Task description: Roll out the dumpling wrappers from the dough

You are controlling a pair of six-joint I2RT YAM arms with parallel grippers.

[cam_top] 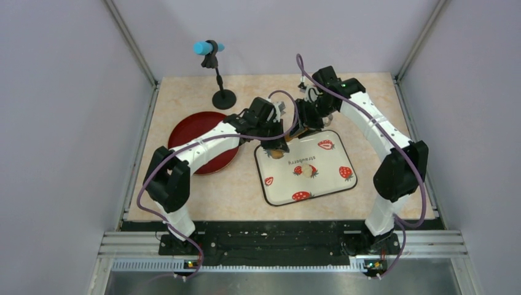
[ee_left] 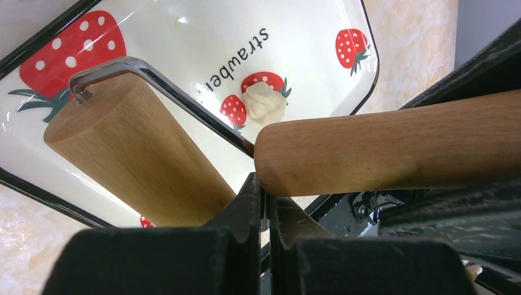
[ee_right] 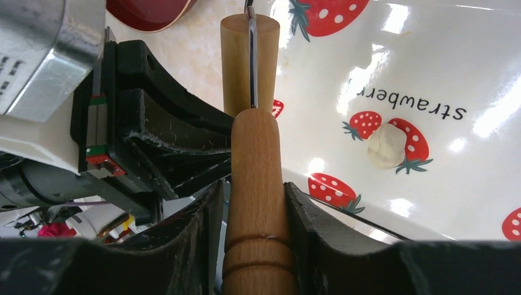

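The dough (cam_top: 305,170) is a small pale lump on the strawberry tray (cam_top: 289,187); it also shows in the left wrist view (ee_left: 265,103) and the right wrist view (ee_right: 386,146). The rolling pin is a wooden roller (ee_left: 135,160) on a metal wire frame (ee_left: 184,98) with a wooden handle (ee_left: 393,144). My right gripper (ee_right: 252,187) is closing on the handle (ee_right: 258,160). My left gripper (ee_left: 265,190) is shut on the wire frame where it meets the handle. My left gripper holds the pin over the tray's far left corner, apart from the dough. No wrappers are in view.
A dark red plate (cam_top: 190,132) lies left of the tray, partly under my left arm. A black stand with a blue-tipped microphone (cam_top: 215,74) stands at the back left. Grey walls close in the table on three sides.
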